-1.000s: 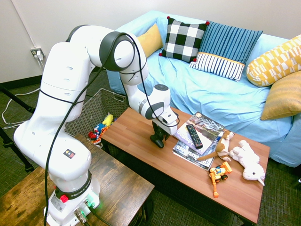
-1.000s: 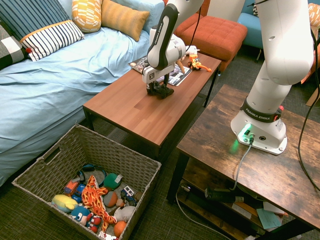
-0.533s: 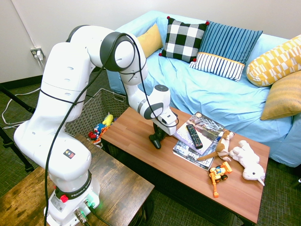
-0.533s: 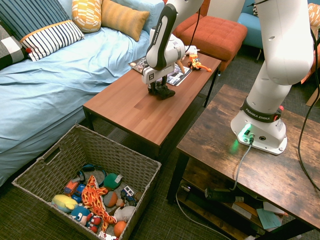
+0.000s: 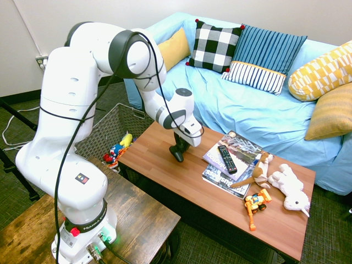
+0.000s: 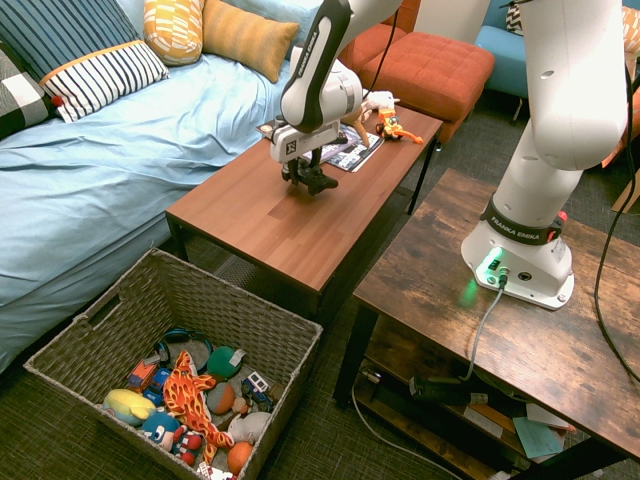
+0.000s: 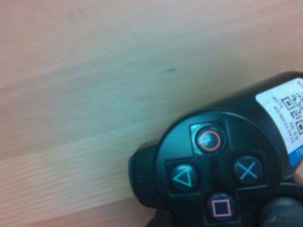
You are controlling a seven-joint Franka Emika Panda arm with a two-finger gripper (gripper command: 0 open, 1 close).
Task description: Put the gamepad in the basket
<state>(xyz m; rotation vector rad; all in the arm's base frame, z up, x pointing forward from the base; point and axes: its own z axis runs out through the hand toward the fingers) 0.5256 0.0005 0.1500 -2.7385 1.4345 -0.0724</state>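
Note:
The gamepad (image 5: 177,153) is a small black controller hanging just above the wooden coffee table (image 5: 159,170), held in my gripper (image 5: 179,147), which is shut on it. From the other side the gamepad (image 6: 311,182) hangs under the gripper (image 6: 303,170) over the table's middle. Close up, the gamepad (image 7: 222,179) shows its four symbol buttons and a white label over the wood. The basket (image 6: 230,292), a large woven one full of toys, stands on the floor past the table's end; the basket (image 5: 99,137) is partly hidden by my arm.
A black TV remote (image 5: 226,158) lies on magazines (image 5: 242,146) on the table. Plush animals (image 5: 289,187) and an orange toy digger (image 5: 256,202) sit at the far end. A blue sofa (image 5: 247,110) with cushions runs along the table.
My gripper went from open to shut on the gamepad, lifted it off the table and carried it a little toward the basket end.

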